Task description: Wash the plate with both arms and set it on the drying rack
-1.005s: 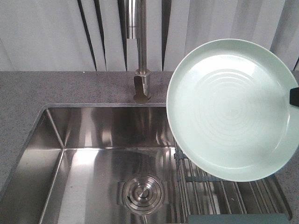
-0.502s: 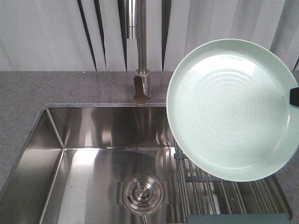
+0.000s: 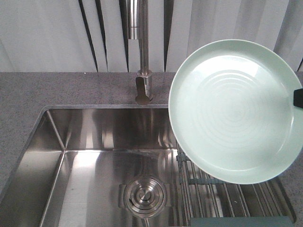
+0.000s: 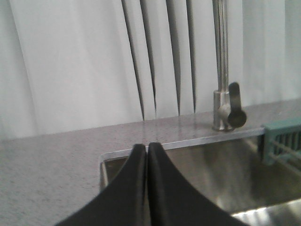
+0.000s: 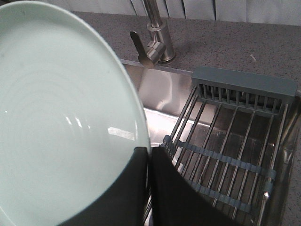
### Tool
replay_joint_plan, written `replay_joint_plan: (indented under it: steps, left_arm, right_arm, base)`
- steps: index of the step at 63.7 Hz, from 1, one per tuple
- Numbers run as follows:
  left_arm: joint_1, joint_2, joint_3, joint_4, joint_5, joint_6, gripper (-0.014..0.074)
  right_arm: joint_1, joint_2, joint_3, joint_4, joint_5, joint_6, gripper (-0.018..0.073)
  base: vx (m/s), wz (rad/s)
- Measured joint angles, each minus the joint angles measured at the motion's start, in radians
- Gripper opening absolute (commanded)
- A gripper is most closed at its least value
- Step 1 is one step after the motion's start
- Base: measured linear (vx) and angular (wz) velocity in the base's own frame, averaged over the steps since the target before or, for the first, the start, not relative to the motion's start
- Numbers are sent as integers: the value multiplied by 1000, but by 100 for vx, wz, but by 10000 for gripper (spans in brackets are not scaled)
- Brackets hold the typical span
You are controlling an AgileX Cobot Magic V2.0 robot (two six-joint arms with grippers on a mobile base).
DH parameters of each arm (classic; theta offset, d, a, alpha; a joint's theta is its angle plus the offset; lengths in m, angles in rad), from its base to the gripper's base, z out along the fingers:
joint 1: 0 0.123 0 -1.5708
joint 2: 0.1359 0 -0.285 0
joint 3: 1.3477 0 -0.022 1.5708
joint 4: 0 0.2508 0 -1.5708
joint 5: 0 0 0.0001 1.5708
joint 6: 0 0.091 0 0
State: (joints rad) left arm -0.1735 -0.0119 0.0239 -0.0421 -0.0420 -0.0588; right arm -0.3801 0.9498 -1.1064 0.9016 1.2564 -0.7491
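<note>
The pale mint-green plate (image 3: 234,111) is held up, tilted, above the right side of the sink, its ringed inner face toward the front camera. It fills the left of the right wrist view (image 5: 61,117). My right gripper (image 5: 149,153) is shut on the plate's rim; only a black tip of it shows at the front view's right edge (image 3: 298,98). The drying rack (image 3: 227,198) lies across the sink's right end, below the plate, and shows in the right wrist view (image 5: 230,146). My left gripper (image 4: 147,148) is shut and empty, pointing toward the sink from outside the front view.
The steel sink (image 3: 85,156) has a round drain (image 3: 145,196) in its floor. A tall faucet (image 3: 141,52) with a lever stands behind it on the grey speckled counter (image 3: 47,90). White vertical blinds hang behind.
</note>
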Motion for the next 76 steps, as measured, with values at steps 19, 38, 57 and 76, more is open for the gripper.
replay_joint_plan:
  steps: [19, 38, 57, 76]
  left_arm:
    - [0, 0, 0, -184, -108, -293, -6]
    - [0, 0, 0, -278, -299, -530, -6]
    - [0, 0, -17, -285, -399, -835, -6]
    - [0, 221, -338, -45, -370, -864, -6]
  right_arm:
    - [0, -6, 0, -67, 0, 41, -8]
    - [0, -96, 0, -342, -63, 251, -8]
    - [0, -127, 0, -467, -107, 335, -8]
    - [0, -127, 0, -467, -125, 339, -8]
  base:
    - [0, 0]
    - [0, 0]
    - [0, 0]
    - [0, 0]
